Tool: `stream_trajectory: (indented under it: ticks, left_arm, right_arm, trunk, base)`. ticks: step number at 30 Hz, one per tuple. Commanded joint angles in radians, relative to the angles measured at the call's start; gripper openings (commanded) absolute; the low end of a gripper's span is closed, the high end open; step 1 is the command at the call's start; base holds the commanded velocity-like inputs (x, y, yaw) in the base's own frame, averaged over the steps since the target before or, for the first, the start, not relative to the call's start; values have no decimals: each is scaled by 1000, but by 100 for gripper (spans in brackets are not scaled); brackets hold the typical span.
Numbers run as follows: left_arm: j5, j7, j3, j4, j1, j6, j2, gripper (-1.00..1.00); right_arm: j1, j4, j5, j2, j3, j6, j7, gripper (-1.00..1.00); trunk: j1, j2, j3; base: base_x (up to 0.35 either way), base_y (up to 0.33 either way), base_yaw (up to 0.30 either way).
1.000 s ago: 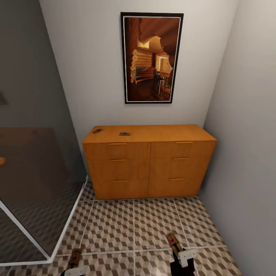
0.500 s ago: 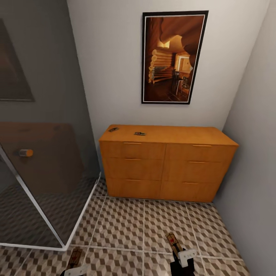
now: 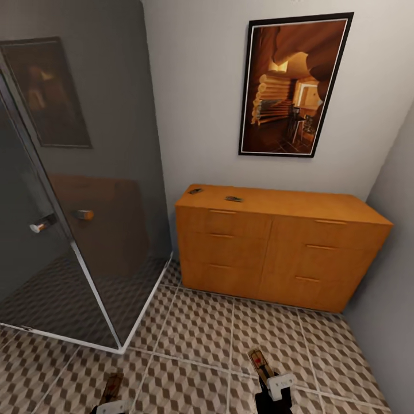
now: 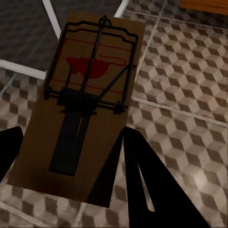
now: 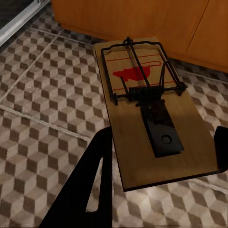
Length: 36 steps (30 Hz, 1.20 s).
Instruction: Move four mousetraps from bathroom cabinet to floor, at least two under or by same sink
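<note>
Between each arm's clenched jaws sits one mousetrap point(image 4: 80, 109) point(image 5: 145, 114), carried above the tiled floor point(image 3: 195, 339), two more point(image 3: 195, 191) point(image 3: 234, 199) remaining on the cabinet point(image 3: 276, 247) ahead; judged mid-carry, the next move calls for finding the sink and lowering both beside it.

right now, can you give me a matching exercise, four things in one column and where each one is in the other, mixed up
Things:
1. tan wooden mousetrap with a red spot
2. second tan wooden mousetrap with a red spot
3. two small dark traps
4. dark-framed picture of a log interior

Places:
A. on the wall above the chest
B. held in the left pincer
C. lying on top of the orange-brown wooden cabinet
D. held in the right pincer

Pairs: 1-B, 2-D, 3-C, 4-A
</note>
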<state>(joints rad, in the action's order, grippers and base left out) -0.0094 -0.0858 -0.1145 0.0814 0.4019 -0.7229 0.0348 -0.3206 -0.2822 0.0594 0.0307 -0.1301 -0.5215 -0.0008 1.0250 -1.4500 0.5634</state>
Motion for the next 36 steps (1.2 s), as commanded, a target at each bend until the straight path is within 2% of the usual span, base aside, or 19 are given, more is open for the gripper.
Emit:
stream_trajectory:
  ticks: [1,36]
  left_arm:
    - [-4,-6,-1,0,0,0,0,-100]
    - [-4,-6,-1,0,0,0,0,-100]
  right_arm:
    - [0,0,-1,0,0,0,-2,-100]
    - [0,2,-1,0,-2,0,-2,-100]
  trunk:
    - [0,0,0]
    - [0,0,0]
  base:
    - [-314,0,260]
    - [-144,0,260]
